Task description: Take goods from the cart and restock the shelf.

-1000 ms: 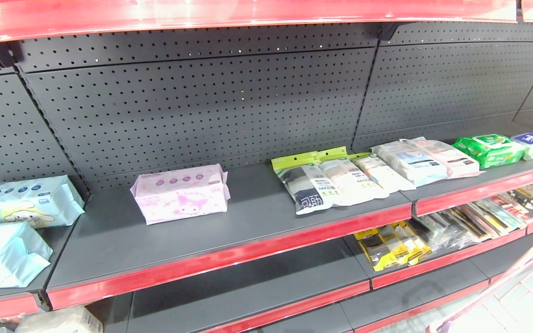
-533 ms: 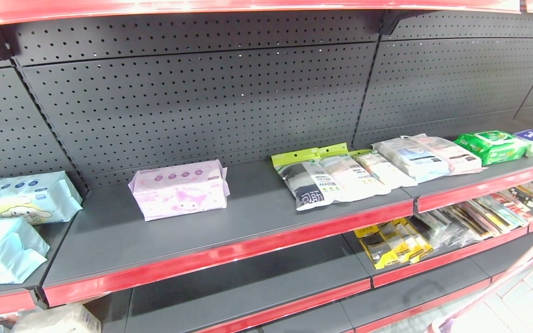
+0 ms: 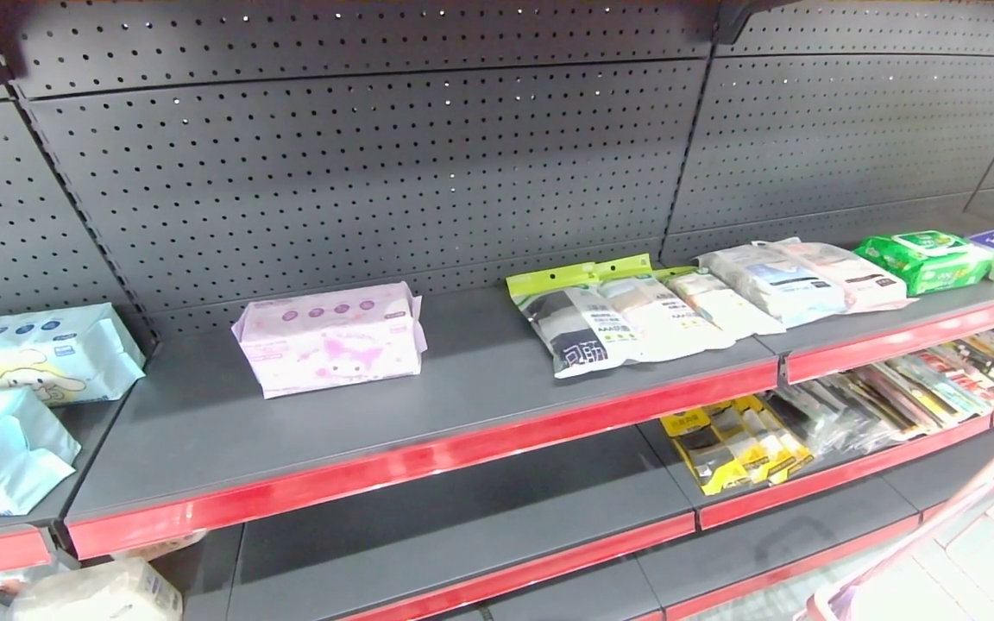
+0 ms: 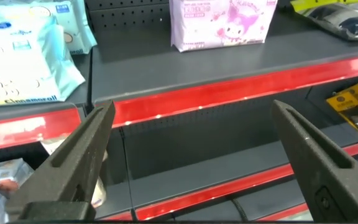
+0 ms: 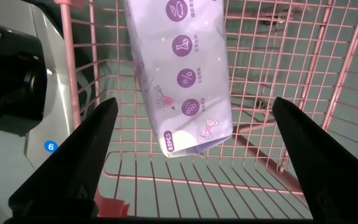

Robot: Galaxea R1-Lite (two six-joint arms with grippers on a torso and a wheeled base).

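here the lilac soft-plastic pack (image 5: 182, 68) lies in the pink wire cart (image 5: 291, 50), just ahead of the right gripper (image 5: 192, 102), whose two fingers stand wide apart and touch nothing. i judge the pack light and squashy, with slippery film, so it is best taken across its narrow middle. the left gripper (image 4: 192, 106) is spread too, facing the grey shelf board (image 3: 462, 379). i count one lilac pack in the cart, and on the shelf one pink pack (image 3: 329, 338) and two pale blue packs (image 3: 40, 349).

Purple pack (image 5: 182, 74) (tilted) in pink cart (image 5: 69, 62)
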